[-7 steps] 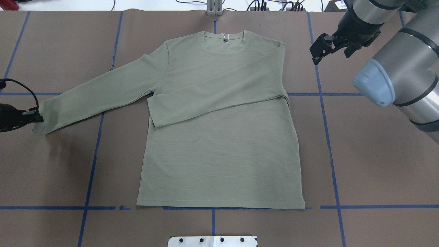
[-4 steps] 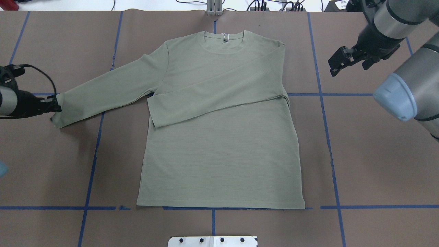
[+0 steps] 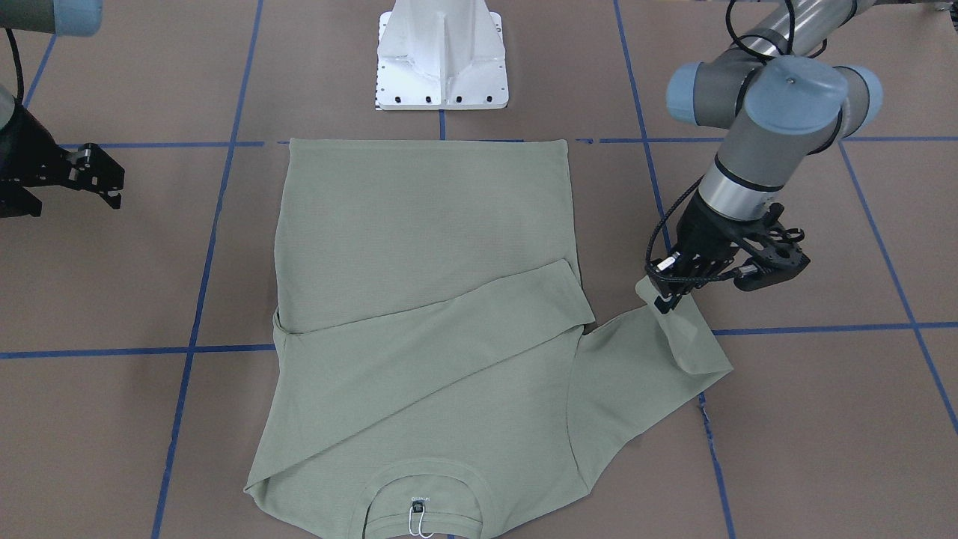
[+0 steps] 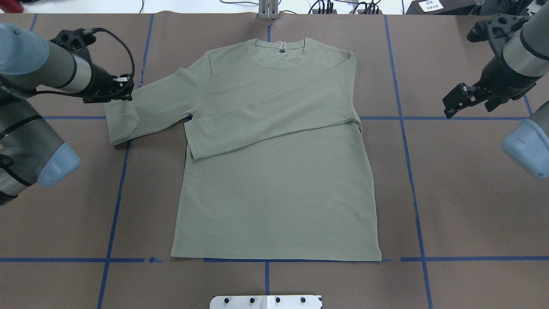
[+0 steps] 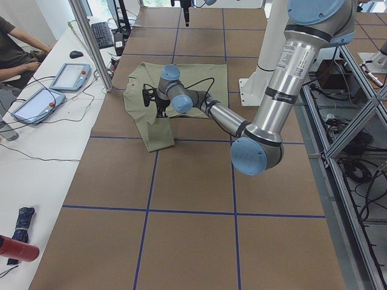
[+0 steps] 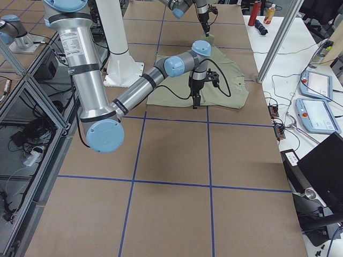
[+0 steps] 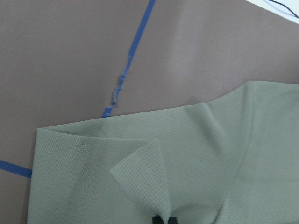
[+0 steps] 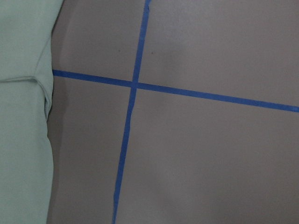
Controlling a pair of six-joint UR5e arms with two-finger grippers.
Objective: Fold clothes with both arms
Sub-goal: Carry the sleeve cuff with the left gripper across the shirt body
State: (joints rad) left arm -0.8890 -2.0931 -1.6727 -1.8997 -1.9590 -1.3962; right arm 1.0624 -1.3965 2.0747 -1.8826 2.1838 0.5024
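One green shirt (image 4: 274,189) lies flat at mid-surface (image 4: 472,206), hem along a blue tape line (image 4: 472,258); of its two sleeves, one crosses the chest, one is doubled back, its cuff (image 7: 140,172) clenched in the left end effector (image 4: 127,92); the right end effector (image 4: 455,102) hangs released, well apart, over bare surface.

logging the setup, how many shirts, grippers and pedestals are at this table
shirt: 1
grippers: 2 (left gripper, right gripper)
white pedestal: 1
total: 4
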